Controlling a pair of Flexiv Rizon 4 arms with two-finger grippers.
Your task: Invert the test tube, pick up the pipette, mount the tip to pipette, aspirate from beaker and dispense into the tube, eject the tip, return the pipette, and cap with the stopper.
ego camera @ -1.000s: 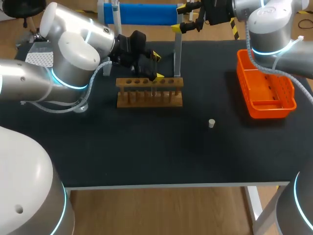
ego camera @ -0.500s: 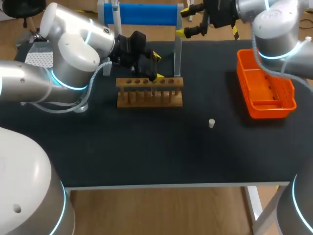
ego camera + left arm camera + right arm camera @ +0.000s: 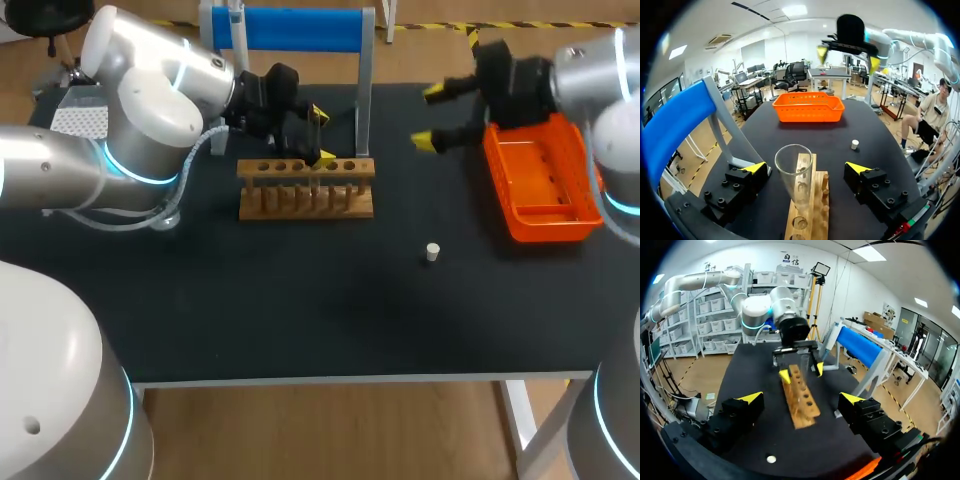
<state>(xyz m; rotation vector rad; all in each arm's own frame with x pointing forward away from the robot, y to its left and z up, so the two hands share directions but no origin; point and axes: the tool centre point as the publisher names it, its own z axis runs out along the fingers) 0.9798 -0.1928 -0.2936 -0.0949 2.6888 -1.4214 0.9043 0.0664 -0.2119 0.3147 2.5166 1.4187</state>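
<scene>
— Right gripper [image 3: 428,117] swung in to the orange basket's [image 3: 545,230] ten o'clock, fingers wide, empty.
— Left gripper [image 3: 321,135]?
— Wide, untouching, astride the test tube [image 3: 794,172] in the wooden rack [image 3: 306,205]; stopper [image 3: 432,252] at the rack's four o'clock.

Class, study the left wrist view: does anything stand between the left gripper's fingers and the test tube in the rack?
Nothing visible does. The test tube stands in the wooden rack between the open fingers of the left gripper, with a bare gap on each side.
</scene>
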